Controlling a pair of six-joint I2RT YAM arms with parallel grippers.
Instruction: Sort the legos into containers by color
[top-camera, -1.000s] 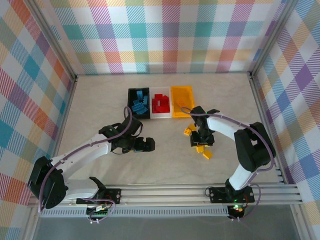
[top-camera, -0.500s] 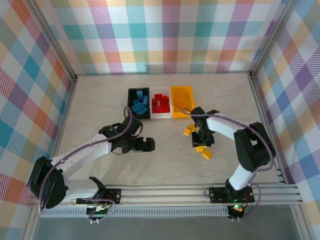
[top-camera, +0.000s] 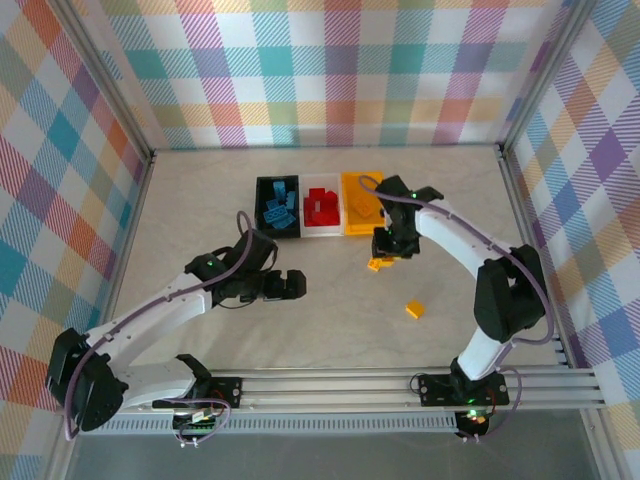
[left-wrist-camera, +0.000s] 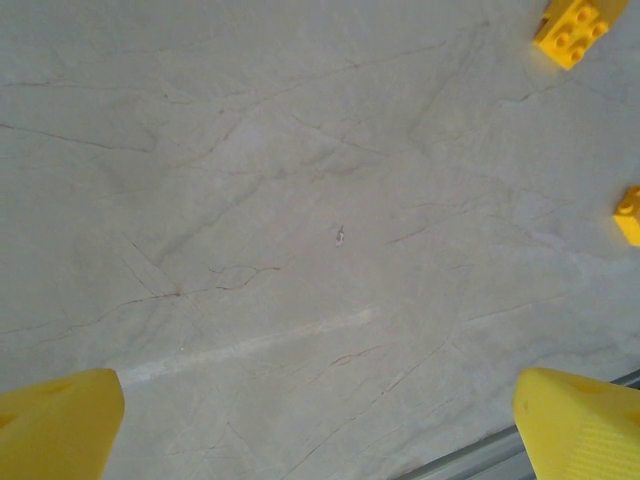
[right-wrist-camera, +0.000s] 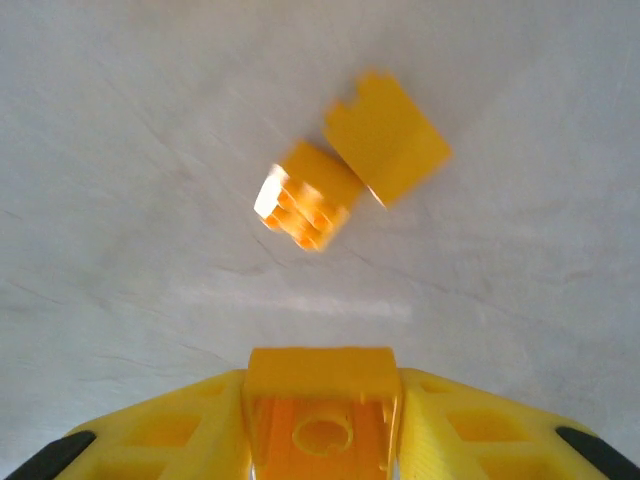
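Observation:
My right gripper (top-camera: 388, 244) is shut on a yellow-orange lego (right-wrist-camera: 320, 398) and hangs just in front of the yellow-orange bin (top-camera: 363, 203). Under it on the table lie two yellow-orange legos (right-wrist-camera: 310, 195) (right-wrist-camera: 388, 150), which in the top view read as one small cluster (top-camera: 378, 263). Another yellow-orange lego (top-camera: 414, 309) lies nearer the front. Blue legos sit in the black bin (top-camera: 278, 207), and red ones in the white bin (top-camera: 320, 210). My left gripper (top-camera: 290, 285) hovers open over bare table, its yellow fingertips (left-wrist-camera: 55, 425) wide apart with nothing between them.
Two yellow legos (left-wrist-camera: 573, 27) (left-wrist-camera: 630, 215) show at the right edge of the left wrist view. A metal rail (top-camera: 330, 385) runs along the front of the table. Checked walls close off the back and both sides.
My right gripper has lifted a yellow-orange lego from the cluster and carried it back toward the yellow-orange bin. The left arm has drifted slightly left.

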